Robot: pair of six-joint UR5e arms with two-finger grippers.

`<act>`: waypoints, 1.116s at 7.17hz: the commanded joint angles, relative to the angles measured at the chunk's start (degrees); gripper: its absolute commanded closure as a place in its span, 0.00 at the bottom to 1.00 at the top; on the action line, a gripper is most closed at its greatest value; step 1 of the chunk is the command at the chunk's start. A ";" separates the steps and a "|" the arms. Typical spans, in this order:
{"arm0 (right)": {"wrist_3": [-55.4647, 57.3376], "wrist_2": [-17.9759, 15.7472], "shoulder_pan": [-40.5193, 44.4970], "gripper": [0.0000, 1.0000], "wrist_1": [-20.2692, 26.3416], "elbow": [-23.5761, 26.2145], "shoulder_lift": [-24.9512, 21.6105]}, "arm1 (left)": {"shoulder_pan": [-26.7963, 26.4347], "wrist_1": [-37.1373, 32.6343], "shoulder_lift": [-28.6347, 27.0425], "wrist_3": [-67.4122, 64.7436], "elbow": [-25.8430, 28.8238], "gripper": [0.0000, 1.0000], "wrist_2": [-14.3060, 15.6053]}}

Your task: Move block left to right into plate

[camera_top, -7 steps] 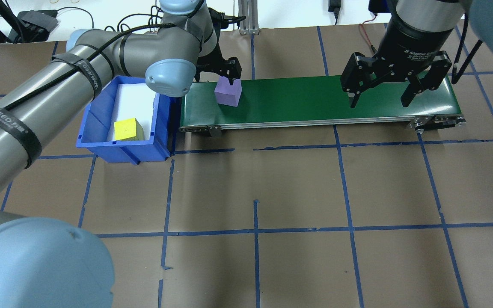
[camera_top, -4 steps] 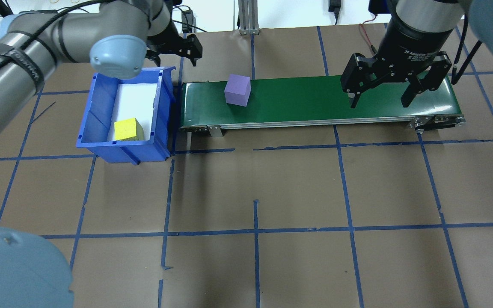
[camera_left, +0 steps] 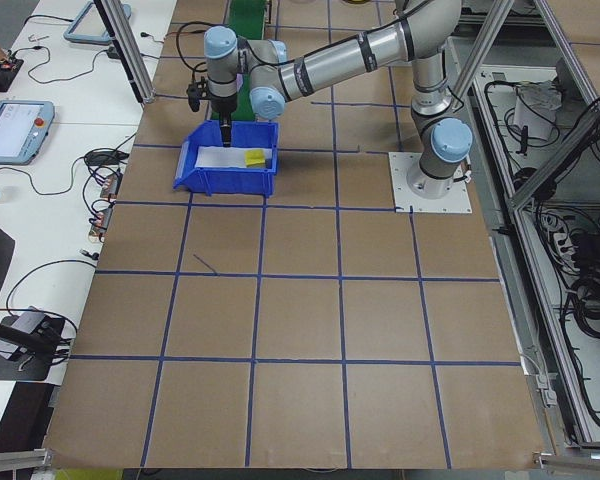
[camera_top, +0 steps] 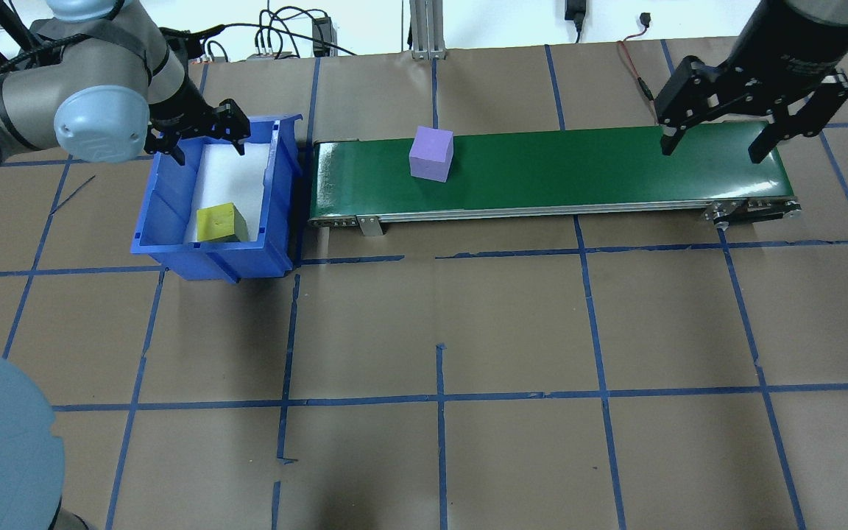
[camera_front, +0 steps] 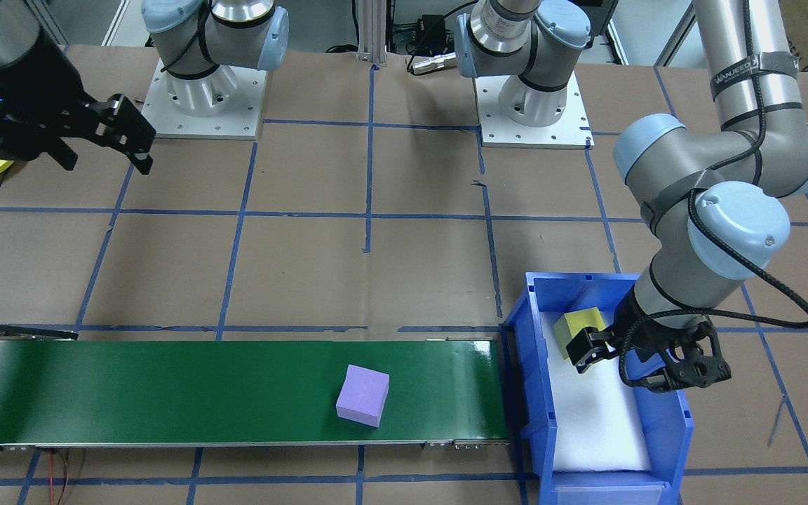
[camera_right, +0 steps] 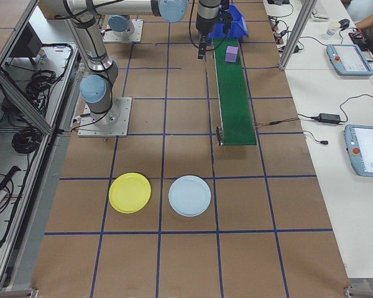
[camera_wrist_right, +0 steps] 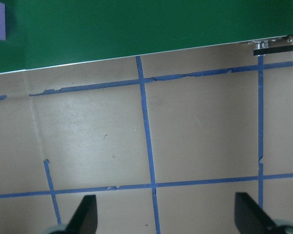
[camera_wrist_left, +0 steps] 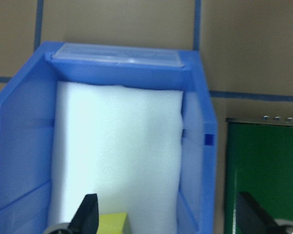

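A purple block lies on the green conveyor belt, left of its middle, with nothing touching it. A yellow block sits in the blue bin at the belt's left end. My left gripper hangs open above the bin's far half, empty, with the yellow block just below its fingers in the wrist view. Open and empty too, my right gripper is held high over the bare table in front of the belt. The yellow plate lies on the table beyond the belt's right end.
A light blue plate lies beside the yellow one. White foam lines the bin floor. Both arm bases stand at the robot's side of the table. Cables and power supplies lie along the far edge.
My left gripper has swung left, back over the bin. The purple block has travelled right along the belt. My right gripper has shifted right and farther back.
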 commanded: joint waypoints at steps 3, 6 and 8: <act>-8.25 1.56 -9.47 0.00 -9.99 -1.20 8.46 | 0.79 -3.29 -1.42 -3.58 -4.67 0.01 2.73; -9.40 2.52 -12.28 0.00 -15.21 -0.59 13.57 | 0.70 -3.76 -4.22 -3.67 -4.85 0.01 2.69; -9.40 2.88 -12.29 0.00 -19.07 -0.68 15.42 | 0.70 -3.49 -5.10 -3.05 -4.77 0.36 0.92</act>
